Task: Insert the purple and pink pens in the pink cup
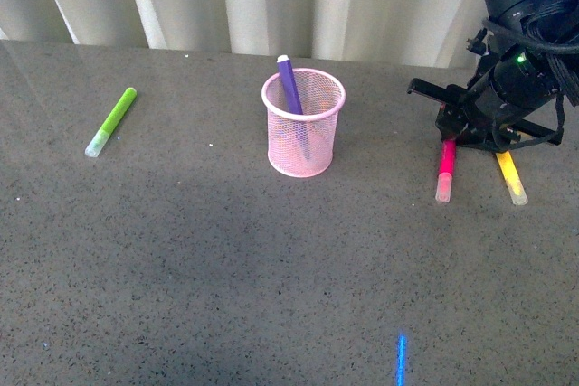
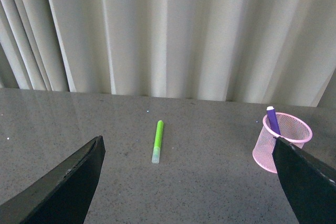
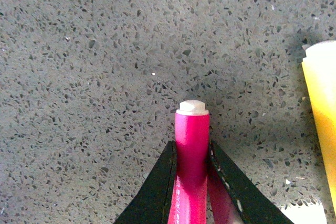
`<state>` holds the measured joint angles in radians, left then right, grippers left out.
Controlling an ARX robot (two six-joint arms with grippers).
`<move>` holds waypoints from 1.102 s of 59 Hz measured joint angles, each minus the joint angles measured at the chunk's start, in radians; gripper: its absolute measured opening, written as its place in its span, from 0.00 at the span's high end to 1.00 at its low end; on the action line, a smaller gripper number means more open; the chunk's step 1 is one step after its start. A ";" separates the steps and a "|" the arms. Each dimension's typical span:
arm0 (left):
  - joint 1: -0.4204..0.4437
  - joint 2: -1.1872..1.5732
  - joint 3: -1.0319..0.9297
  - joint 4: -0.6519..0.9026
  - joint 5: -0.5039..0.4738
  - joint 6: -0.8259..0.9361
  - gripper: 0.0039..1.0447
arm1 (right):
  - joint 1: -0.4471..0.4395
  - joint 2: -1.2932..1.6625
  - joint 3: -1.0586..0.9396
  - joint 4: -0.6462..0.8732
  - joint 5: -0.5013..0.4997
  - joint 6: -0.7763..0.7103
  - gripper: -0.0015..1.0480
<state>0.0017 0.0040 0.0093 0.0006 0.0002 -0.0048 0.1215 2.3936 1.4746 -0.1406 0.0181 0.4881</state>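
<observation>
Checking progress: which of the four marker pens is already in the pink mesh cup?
The dark purple marker pen, standing tilted inside the pink wire-mesh cup; the lime-green marker, hot-pink marker and yellow marker lie flat on the grey table.

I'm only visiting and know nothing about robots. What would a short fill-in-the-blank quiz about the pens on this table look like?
The pen standing in the pink cup is ___.
The right hand is closed on the ___ pen, which lies on the table.
Beside that pen lies a ___ marker.
The open left hand holds ___.
Missing words: purple (purple pen), pink (pink pen), yellow (yellow marker), nothing.
</observation>
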 joint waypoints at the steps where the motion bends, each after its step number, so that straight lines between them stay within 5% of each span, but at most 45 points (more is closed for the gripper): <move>1: 0.000 0.000 0.000 0.000 0.000 0.000 0.06 | -0.001 0.000 0.000 0.002 -0.001 0.000 0.89; 16: 0.000 0.000 0.000 0.000 0.000 0.000 0.06 | -0.007 -0.019 -0.034 0.051 -0.010 0.006 0.89; 27: 0.000 0.000 0.000 0.000 0.000 0.000 0.06 | 0.010 -0.141 -0.158 0.225 0.029 -0.006 0.89; 49: 0.000 0.000 0.000 0.000 0.000 0.000 0.06 | 0.100 -0.664 -0.509 0.800 -0.173 -0.170 0.89; 65: 0.000 0.000 0.000 0.000 0.000 0.000 0.06 | 0.140 -0.585 -0.633 1.153 -0.277 -0.386 0.89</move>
<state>0.0017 0.0040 0.0093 0.0006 0.0002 -0.0048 0.2619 1.8088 0.8417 1.0126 -0.2592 0.1017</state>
